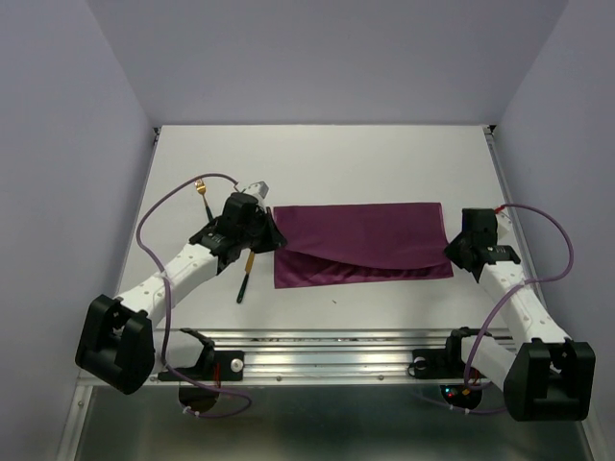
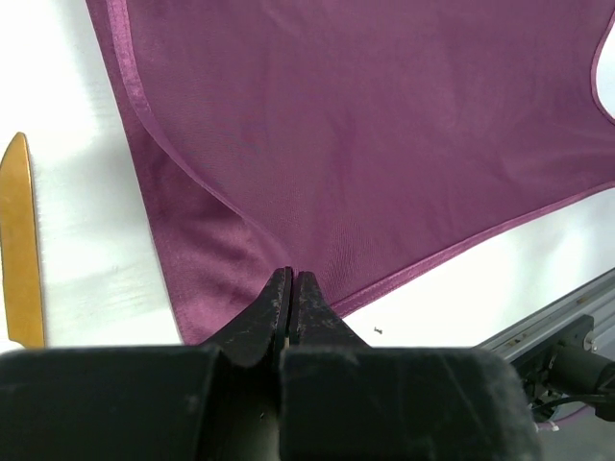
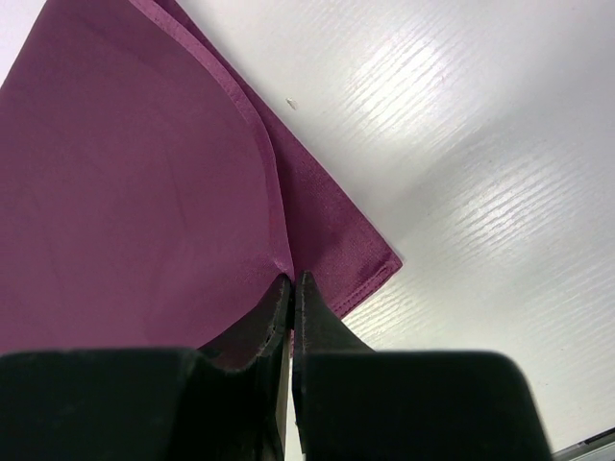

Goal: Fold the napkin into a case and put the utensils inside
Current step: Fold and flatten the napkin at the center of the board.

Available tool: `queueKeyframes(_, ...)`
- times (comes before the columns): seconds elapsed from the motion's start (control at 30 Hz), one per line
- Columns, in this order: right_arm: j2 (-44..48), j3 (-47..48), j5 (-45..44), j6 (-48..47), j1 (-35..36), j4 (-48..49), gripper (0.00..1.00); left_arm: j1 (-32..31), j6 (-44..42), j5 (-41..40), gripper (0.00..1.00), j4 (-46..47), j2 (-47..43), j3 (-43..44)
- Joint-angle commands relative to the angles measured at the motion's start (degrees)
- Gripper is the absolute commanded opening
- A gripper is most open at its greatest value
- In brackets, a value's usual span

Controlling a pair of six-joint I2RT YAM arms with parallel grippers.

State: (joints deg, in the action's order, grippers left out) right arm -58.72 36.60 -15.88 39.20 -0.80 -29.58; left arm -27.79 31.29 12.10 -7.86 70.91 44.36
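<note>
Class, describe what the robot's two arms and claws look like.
The left arm and right arm have white links, black joints and blocky black bases; each trails a looping purple cable. The left claw and right claw are matte black, tapering to narrow points.

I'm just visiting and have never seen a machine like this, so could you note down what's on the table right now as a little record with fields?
Cloth: napkin, plum purple, partly folded over itself
Surface: white table
Left jaws: shut, pinching the napkin's left end
Right jaws: shut, pinching its right end
Knife: gold blade flat on the table beside the napkin's edge
Fork: gold end showing beyond the left arm, clear of the cloth
Progress: no case formed yet; both utensils lie outside the napkin
</note>
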Motion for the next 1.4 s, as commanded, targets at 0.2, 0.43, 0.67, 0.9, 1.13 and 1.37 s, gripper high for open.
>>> queueKeyframes(0.2,1.24,-0.65,-2.14,1.14,-0.52,0.58,0.01,-0.77,-0.53,-0.5,0.0,1.62,-1.75,-3.75)
queueKeyframes(0.43,0.71,-0.74,-1.87,1.58,-0.52,0.49,0.01,-1.39,-0.18,-0.06,0.0,2.32,-0.08,-3.84)
queueKeyframes(0.67,1.15,-0.83,-1.96,1.84,-0.52,0.14,0.01,-1.83,-0.09,0.21,0.0,2.58,0.28,-3.93)
queueKeyframes(0.9,1.06,-0.83,-1.96,1.84,-0.52,-0.04,0.01,-2.27,0.0,0.65,0.0,2.67,0.1,-4.1)
queueKeyframes(1.13,2.55,0.14,-2.93,2.28,-0.52,-0.91,0.01,-2.36,0.0,0.38,0.0,1.53,-2.35,-2.26)
queueKeyframes(1.37,2.47,0.58,-2.76,2.11,-0.52,-1.0,0.01,-2.35,-0.44,0.64,0.0,0.82,-2.71,-1.73)
